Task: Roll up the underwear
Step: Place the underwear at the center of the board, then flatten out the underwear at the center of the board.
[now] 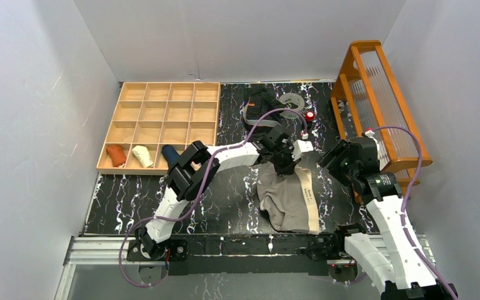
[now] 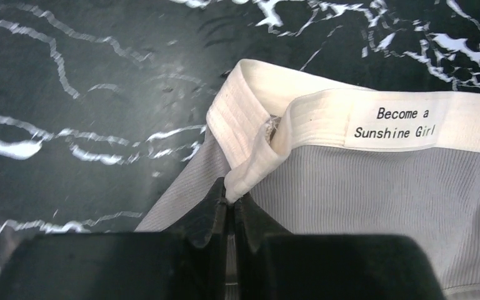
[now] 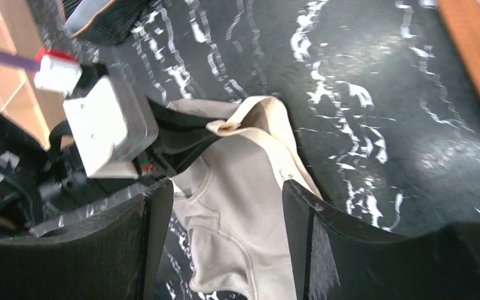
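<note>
Left gripper (image 2: 230, 199) pinches shut on the pale waistband (image 2: 244, 119) of the beige-grey underwear (image 1: 287, 200), spread on the marbled black table (image 1: 225, 194); right gripper (image 3: 225, 195), jaws wide, holds nothing close by.

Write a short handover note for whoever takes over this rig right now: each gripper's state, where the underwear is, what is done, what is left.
Left gripper: shut on a fold of the waistband of the beige-grey underwear.
Right gripper: open, over the table beside the same garment, holding nothing.
Beige-grey underwear: spread on the table in front of the arms, not rolled.
Black striped underwear: crumpled near the table's far edge, away from both grippers.
Done: one grip on the waistband, no roll begun.
Left: roll both garments.
</note>
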You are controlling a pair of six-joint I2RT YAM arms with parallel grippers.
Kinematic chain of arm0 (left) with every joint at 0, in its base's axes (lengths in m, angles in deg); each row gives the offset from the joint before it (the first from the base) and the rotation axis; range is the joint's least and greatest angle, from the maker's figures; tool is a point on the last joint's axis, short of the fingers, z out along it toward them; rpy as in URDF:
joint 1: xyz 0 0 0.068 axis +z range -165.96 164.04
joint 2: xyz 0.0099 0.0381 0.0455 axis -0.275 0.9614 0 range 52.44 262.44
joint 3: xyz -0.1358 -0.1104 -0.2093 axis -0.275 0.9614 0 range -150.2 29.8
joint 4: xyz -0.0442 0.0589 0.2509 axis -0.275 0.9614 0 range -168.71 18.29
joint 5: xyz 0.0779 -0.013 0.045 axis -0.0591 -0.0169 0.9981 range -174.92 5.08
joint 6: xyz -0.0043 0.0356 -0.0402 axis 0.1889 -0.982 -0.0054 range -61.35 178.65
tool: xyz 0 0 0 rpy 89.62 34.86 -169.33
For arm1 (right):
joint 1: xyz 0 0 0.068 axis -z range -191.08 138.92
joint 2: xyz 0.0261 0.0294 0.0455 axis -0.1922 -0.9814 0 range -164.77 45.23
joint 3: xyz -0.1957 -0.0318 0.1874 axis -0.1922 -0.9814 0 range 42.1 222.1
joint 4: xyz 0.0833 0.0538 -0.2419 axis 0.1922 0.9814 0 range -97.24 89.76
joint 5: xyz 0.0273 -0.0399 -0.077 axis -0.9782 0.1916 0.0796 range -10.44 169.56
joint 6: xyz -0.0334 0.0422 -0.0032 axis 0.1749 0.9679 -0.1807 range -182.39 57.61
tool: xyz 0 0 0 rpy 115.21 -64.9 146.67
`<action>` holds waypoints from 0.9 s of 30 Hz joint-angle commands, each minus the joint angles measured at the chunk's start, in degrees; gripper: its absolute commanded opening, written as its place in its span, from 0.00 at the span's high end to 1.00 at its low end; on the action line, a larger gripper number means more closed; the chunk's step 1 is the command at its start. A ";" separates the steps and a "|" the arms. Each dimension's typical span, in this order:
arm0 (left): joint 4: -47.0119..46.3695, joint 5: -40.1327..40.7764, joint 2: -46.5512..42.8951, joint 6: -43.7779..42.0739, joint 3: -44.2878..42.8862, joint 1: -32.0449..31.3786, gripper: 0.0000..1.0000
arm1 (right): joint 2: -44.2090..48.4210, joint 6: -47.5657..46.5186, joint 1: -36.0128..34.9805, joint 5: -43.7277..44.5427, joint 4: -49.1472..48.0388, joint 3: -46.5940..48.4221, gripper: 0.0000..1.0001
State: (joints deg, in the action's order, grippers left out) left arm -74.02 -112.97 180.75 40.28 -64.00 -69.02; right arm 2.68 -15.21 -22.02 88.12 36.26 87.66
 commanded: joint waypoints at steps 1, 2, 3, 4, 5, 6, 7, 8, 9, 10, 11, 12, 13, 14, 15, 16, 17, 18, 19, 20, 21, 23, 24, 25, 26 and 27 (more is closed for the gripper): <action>-4.29 5.74 -9.43 10.15 3.27 4.71 1.00 | -1.36 -9.54 0.11 -14.10 -8.87 -0.23 0.28; -3.69 5.61 -10.57 12.39 3.96 6.39 1.00 | -1.89 -11.45 0.11 -17.40 -10.73 -0.37 0.29; -4.03 5.48 -11.98 14.61 5.42 7.91 1.00 | -2.63 -12.44 0.05 -19.54 -11.25 -0.20 0.29; -5.21 5.71 -13.78 16.63 7.40 9.62 1.00 | -3.95 -13.20 0.08 -21.03 -11.58 0.14 0.29; -7.12 6.02 -15.69 17.79 10.01 10.68 1.00 | -4.48 -13.85 0.07 -22.05 -11.71 0.32 0.29; -8.20 6.63 -17.76 18.87 12.44 11.42 1.00 | -5.63 -14.34 -0.01 -22.33 -11.43 0.83 0.29; -8.06 7.43 -19.49 20.17 14.12 11.93 1.00 | -5.95 -15.29 0.01 -22.89 -11.45 1.08 0.29; -6.44 9.97 -20.91 20.95 14.99 12.40 1.00 | -6.59 -17.22 -0.03 -24.59 -12.11 1.46 0.30; -4.47 11.68 -22.17 22.00 15.65 12.93 1.00 | -7.19 -18.35 -0.22 -25.36 -12.24 1.91 0.30; -2.64 12.68 -23.27 23.85 16.53 13.68 1.00 | -8.10 -19.86 -0.57 -25.57 -11.80 2.68 0.31; -1.70 13.63 -24.53 26.04 17.77 14.40 1.00 | -9.50 -21.32 -1.22 -25.14 -10.59 3.79 0.32; -1.37 14.76 -25.70 28.55 19.34 14.97 1.00 | -10.83 -22.24 -2.17 -23.89 -9.23 4.99 0.32; -1.58 15.57 -26.98 31.20 21.36 15.45 1.00 | -12.19 -22.79 -3.55 -22.70 -8.52 5.92 0.33; -2.05 16.40 -28.30 32.82 23.33 15.77 1.00 | -13.41 -22.84 -5.30 -21.08 -8.00 6.69 0.32; -2.77 16.98 -29.84 34.29 25.29 16.05 1.00 | -14.79 -22.64 -7.24 -18.92 -7.62 7.60 0.31; -3.39 17.18 -30.58 35.34 27.43 16.29 1.00 | -16.35 -22.42 -9.66 -16.47 -7.23 8.33 0.30; -3.36 17.33 -30.86 35.96 28.09 16.50 1.00 | -17.99 -21.95 -12.11 -12.58 -6.68 9.11 0.29; -2.51 17.69 -30.92 36.24 28.26 16.64 1.00 | -20.01 -20.77 -14.26 -7.99 -5.70 10.02 0.28; -1.66 18.25 -30.81 36.34 28.29 16.73 1.00 | -22.00 -19.67 -15.47 -4.05 -4.78 10.92 0.27; -0.99 18.53 -30.76 36.30 28.24 16.82 1.00 | -23.97 -19.44 -16.10 -2.15 -4.66 11.86 0.25; -0.67 18.69 -30.62 36.26 28.23 16.92 1.00 | -26.27 -19.21 -16.39 -0.97 -4.67 12.88 0.24; -0.30 19.59 -30.50 36.36 28.23 17.00 1.00 | -30.79 -18.70 -16.32 1.18 -6.06 14.42 0.21; -0.13 19.83 -30.37 36.39 28.02 17.11 1.00 | -33.23 -18.92 -16.33 2.04 -6.43 15.60 0.21; 0.29 19.80 -30.18 36.32 27.77 17.18 1.00 | -35.63 -18.54 -16.31 3.59 -6.34 17.17 0.20; 0.62 19.95 -30.10 36.30 27.41 17.24 1.00 | -38.04 -18.34 -16.23 4.66 -6.89 18.42 0.20; 1.01 20.02 -30.11 36.30 27.24 17.32 1.00 | -40.21 -18.60 -16.07 4.67 -6.85 20.05 0.20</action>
State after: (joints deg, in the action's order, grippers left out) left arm -75.09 -94.74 151.57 75.56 -35.72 -52.34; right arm -31.24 -34.34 -38.41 85.36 30.10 101.60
